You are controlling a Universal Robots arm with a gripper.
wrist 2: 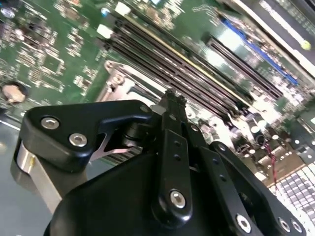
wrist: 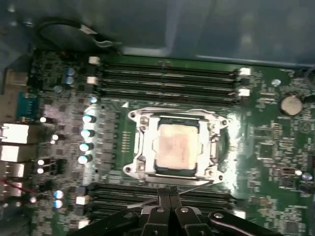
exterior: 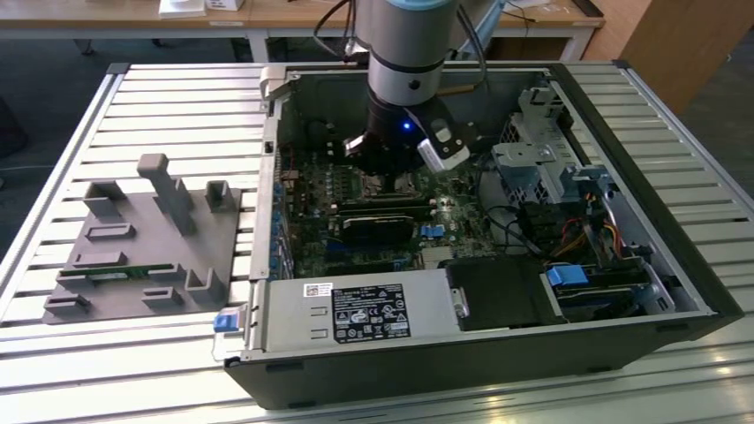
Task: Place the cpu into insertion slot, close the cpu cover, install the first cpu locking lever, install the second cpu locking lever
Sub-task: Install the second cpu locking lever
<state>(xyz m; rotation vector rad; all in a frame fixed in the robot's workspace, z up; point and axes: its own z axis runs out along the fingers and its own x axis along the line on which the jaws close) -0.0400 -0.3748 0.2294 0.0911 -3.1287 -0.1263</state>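
At the centre of the first wrist view, the small silvery square cpu (wrist: 175, 149) lies in the metal-rimmed insertion slot (wrist: 138, 147) on the green circuit board (wrist: 275, 147), the thin silvery cpu cover (wrist: 212, 142) framing it. The black gripper (wrist: 169, 195) hovers beside the socket, jaws closed, holding nothing.

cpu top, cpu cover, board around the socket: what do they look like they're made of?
The cpu: top looks like dull silvery metal with a soft, pale sheen.
The cpu cover: seems thin bright metal; its frame glints around the chip.
Board: green, glossy, likely lacquered circuit laminate, studded with small components.
The gripper looks matt black, metal or plastic unclear.
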